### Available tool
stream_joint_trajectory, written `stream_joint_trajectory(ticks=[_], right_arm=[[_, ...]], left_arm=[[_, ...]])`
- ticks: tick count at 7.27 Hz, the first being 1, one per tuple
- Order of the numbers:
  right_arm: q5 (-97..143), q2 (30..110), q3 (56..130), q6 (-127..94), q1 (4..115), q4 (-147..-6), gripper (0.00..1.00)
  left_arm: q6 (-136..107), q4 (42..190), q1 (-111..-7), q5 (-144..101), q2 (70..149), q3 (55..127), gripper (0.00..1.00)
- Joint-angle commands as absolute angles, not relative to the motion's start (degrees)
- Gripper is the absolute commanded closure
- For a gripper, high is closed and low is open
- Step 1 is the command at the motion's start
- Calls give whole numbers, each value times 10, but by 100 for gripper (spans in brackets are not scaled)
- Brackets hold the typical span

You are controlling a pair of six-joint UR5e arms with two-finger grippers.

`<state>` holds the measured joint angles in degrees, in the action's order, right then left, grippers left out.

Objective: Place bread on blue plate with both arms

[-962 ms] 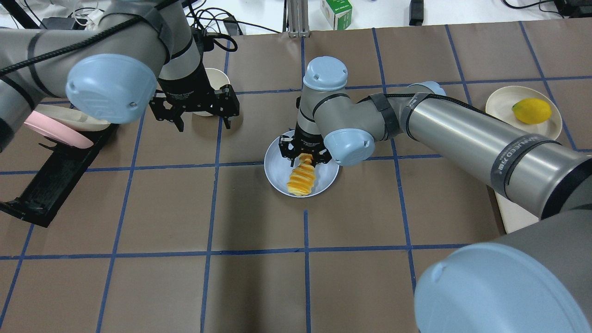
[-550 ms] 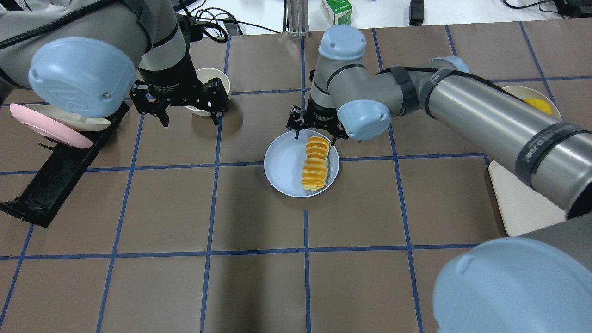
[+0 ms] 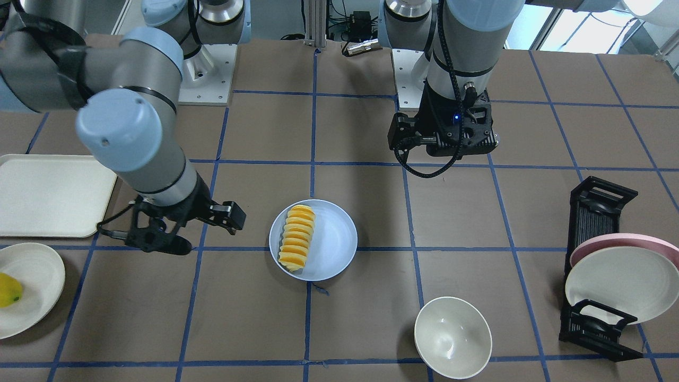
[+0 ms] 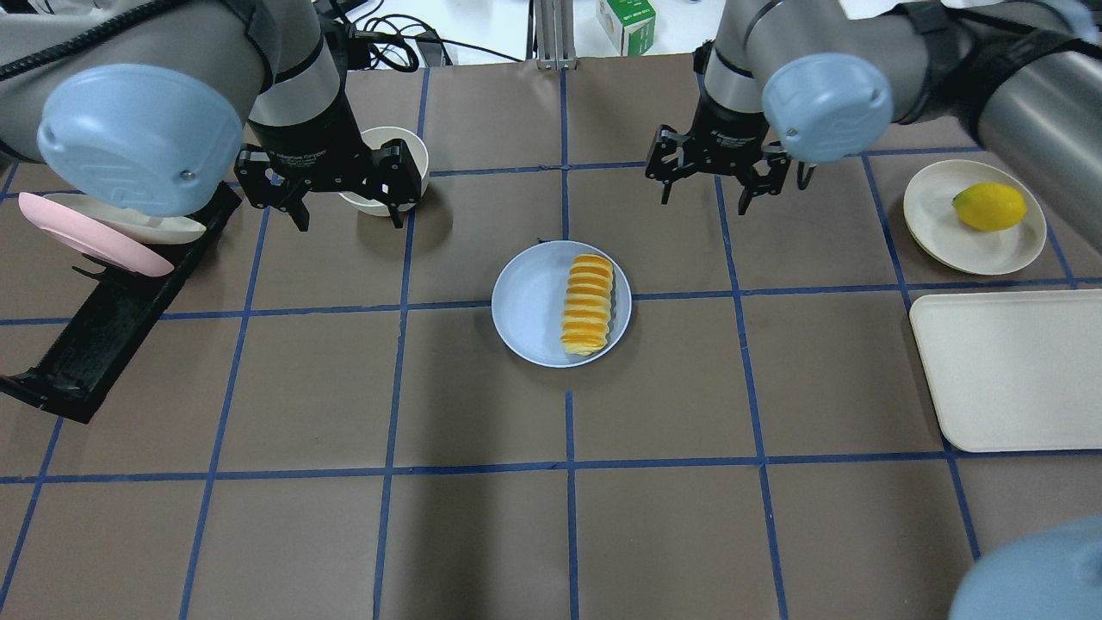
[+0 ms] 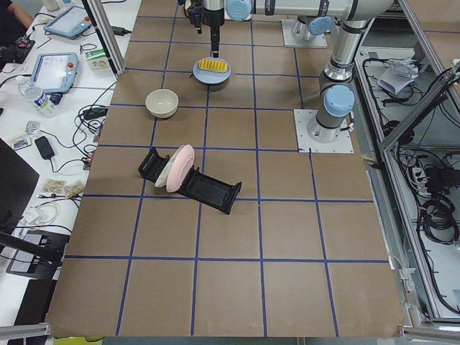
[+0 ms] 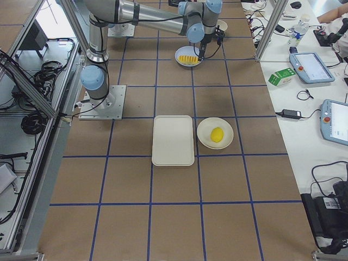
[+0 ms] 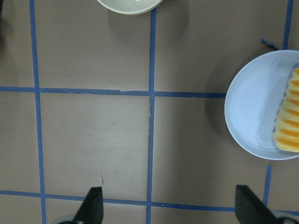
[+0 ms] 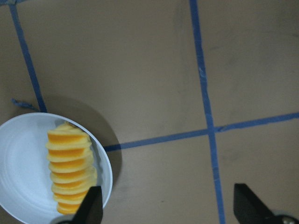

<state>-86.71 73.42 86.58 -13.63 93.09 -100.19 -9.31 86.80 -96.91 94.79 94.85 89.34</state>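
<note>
The bread, a ridged orange and pale yellow loaf, lies flat on the right half of the blue plate at the table's middle. Nothing grips it. My right gripper is open and empty, raised above the table beyond and to the right of the plate. My left gripper is open and empty, beyond and to the left of the plate, in front of a cream bowl. The left wrist view shows the plate and bread at its right edge. The right wrist view shows the bread at lower left.
A cream bowl stands behind the left gripper. A black dish rack at the left holds a pink plate and a cream one. At the right are a cream plate with a yellow fruit and a cream tray.
My right gripper held the bread's far end over the plate, let it go so the loaf lies flat, then rose and moved back and right. My left gripper drew back a little.
</note>
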Motion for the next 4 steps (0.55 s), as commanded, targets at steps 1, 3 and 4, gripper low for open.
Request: stream_joint_trajectory(ticks=[1,3,4], right_arm=[[-884,811,814,-114,909,-868,0],[-884,867,801,-29,907,-804,0],[-888,897,814,43,911,-808,0]], left_arm=[[-93,867,-968,947,948,892,0],[-99,868,-969,928,946,863,0],[-98,872,-967,925,943,842,0]])
